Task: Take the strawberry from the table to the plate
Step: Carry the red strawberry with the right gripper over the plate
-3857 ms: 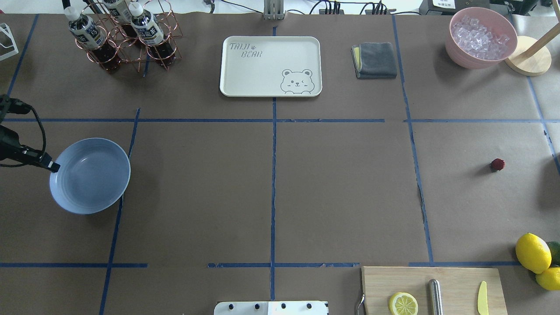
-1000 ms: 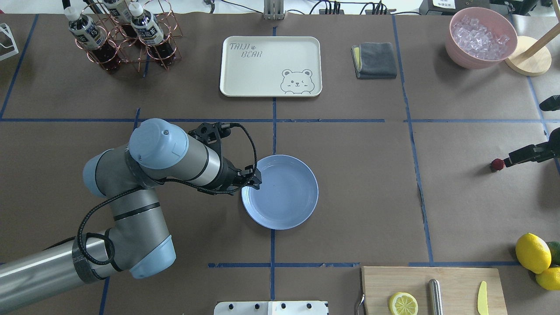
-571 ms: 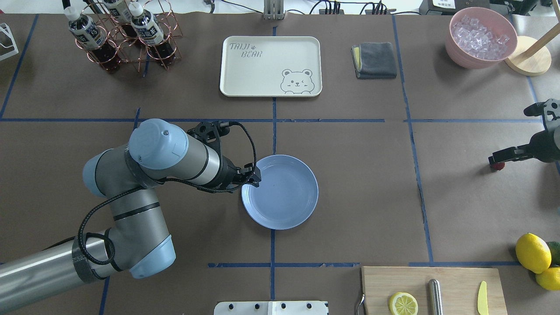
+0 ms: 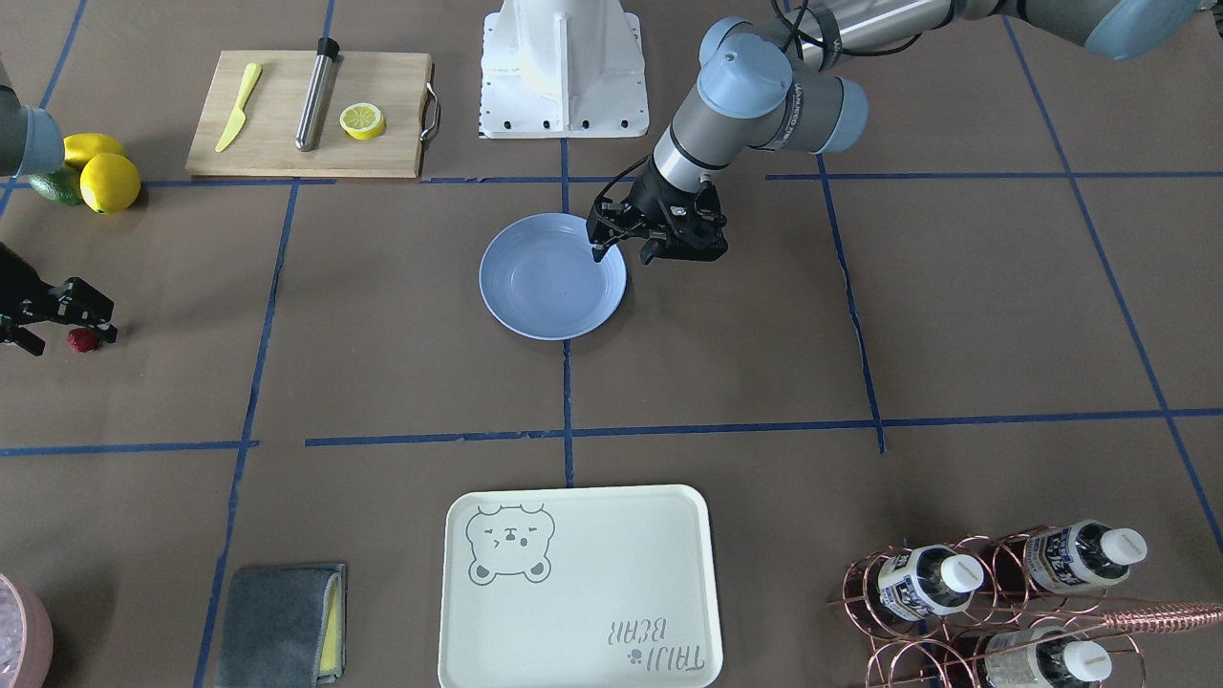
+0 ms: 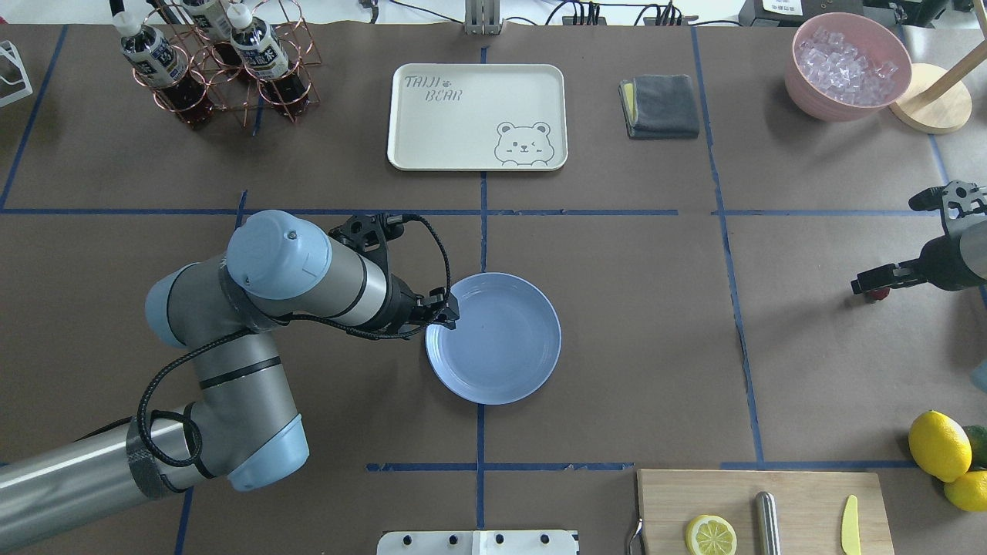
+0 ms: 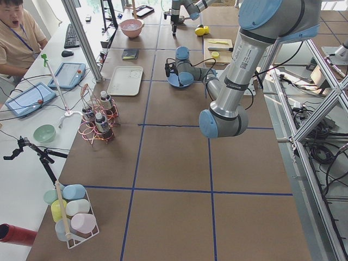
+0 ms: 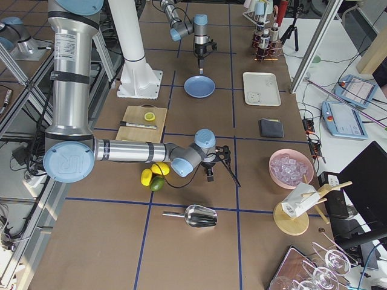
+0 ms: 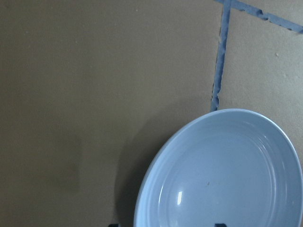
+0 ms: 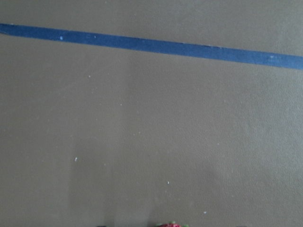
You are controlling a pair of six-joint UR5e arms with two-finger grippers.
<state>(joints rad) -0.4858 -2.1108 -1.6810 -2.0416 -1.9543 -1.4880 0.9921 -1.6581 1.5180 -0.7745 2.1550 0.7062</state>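
Observation:
The strawberry (image 5: 877, 294) is a small dark red berry lying on the table (image 5: 617, 347) at the far right. My right gripper (image 5: 867, 287) is open and hangs low over it. In the front-facing view the strawberry (image 4: 83, 340) sits between that gripper's (image 4: 67, 334) spread fingers. The right wrist view shows only its top (image 9: 170, 224) at the bottom edge. The light blue plate (image 5: 501, 343) rests near the table's centre. My left gripper (image 5: 449, 316) is open, its fingers astride the plate's left rim (image 4: 616, 263).
A cream bear tray (image 5: 476, 116) and a grey cloth (image 5: 661, 105) lie at the back. A pink bowl of ice (image 5: 847, 65) and a bottle rack (image 5: 216, 62) stand in the far corners. Lemons (image 5: 939, 445) and a cutting board (image 5: 759, 509) are front right.
My right gripper has moved left and now covers the strawberry. The left arm and the plate have stayed almost still over the last second; earlier the left arm brought the plate from the left side.

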